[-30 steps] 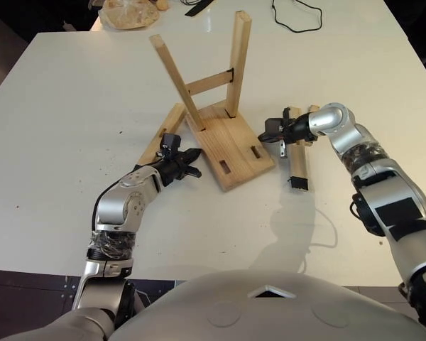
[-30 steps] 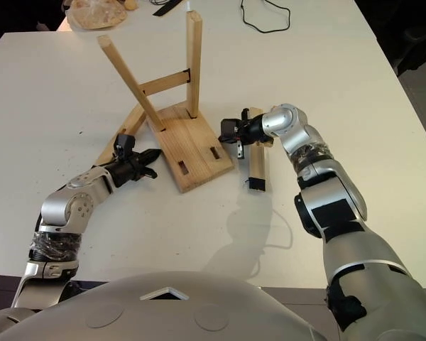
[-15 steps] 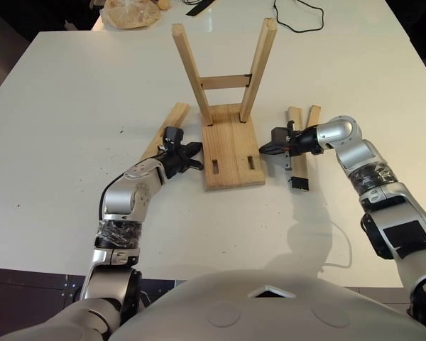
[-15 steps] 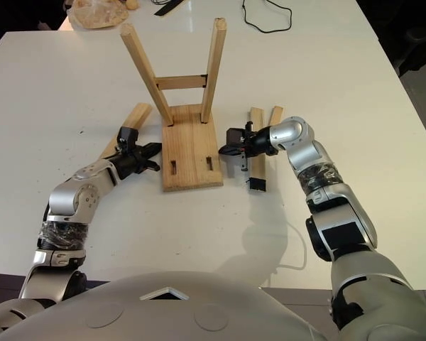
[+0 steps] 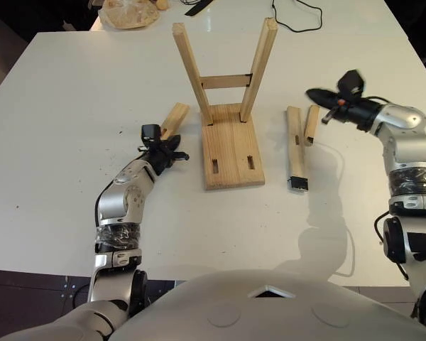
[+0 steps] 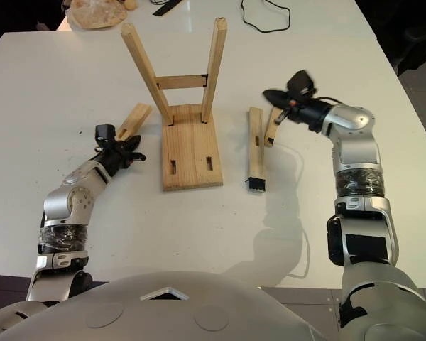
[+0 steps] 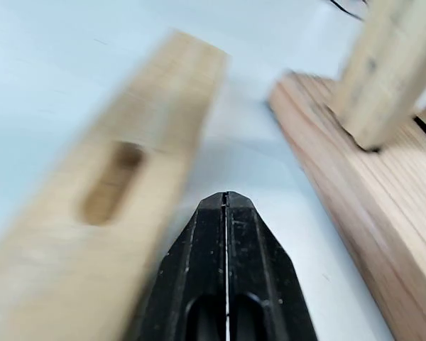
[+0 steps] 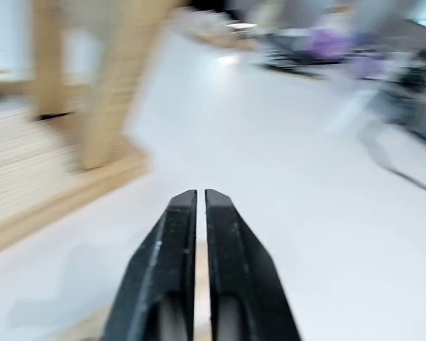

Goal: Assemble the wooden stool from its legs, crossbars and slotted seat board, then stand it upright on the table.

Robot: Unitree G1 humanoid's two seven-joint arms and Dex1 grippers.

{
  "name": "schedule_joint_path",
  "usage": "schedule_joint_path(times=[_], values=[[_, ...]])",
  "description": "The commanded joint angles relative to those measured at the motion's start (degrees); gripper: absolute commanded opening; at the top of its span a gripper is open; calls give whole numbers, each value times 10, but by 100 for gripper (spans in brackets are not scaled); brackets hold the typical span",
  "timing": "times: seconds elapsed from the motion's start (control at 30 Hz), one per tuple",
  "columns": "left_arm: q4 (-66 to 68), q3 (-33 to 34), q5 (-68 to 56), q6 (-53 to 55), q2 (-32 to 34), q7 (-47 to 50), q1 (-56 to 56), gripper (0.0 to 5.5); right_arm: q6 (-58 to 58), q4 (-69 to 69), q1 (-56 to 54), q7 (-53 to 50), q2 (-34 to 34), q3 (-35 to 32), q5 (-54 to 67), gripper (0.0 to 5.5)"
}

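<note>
- This looks like a robotics lab or test room, not a home. A broad, plain white table [image 5: 64, 106] takes up most of the frame, with dark floor [image 5: 6, 35] at the upper corners.
- A loose black cable [image 5: 292, 30] trails at top centre.
- A crumpled clear bag [image 5: 131, 13] lies at the upper left.
- In the right wrist view, blurred, cluttered benches [image 8: 326, 50] stand in the upper right.

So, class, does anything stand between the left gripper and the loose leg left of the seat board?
Nothing visible does. The left gripper, shut, sits right beside the loose leg, with bare table between it and the seat board.
</note>
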Motion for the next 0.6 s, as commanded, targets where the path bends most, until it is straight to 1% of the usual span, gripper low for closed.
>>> schedule_joint_path(times=[0.03,0.17,0.37,0.47,0.6], values=[[-52,9,-7,-26,-43,27,34,0,36,-90,135,-119,49,-37,0,88],[-70,7,-8,-32,-72,43,56,0,51,-179,201,-129,68,4,-15,144],[-58,4,2,-36,-73,40,54,0,42,-179,193,-145,65,53,-62,231],[-51,8,0,-36,-68,34,50,0,19,-165,195,-150,55,71,-89,231],[-48,12,-1,-39,-69,34,54,0,-5,-135,187,-174,51,59,-99,231]])
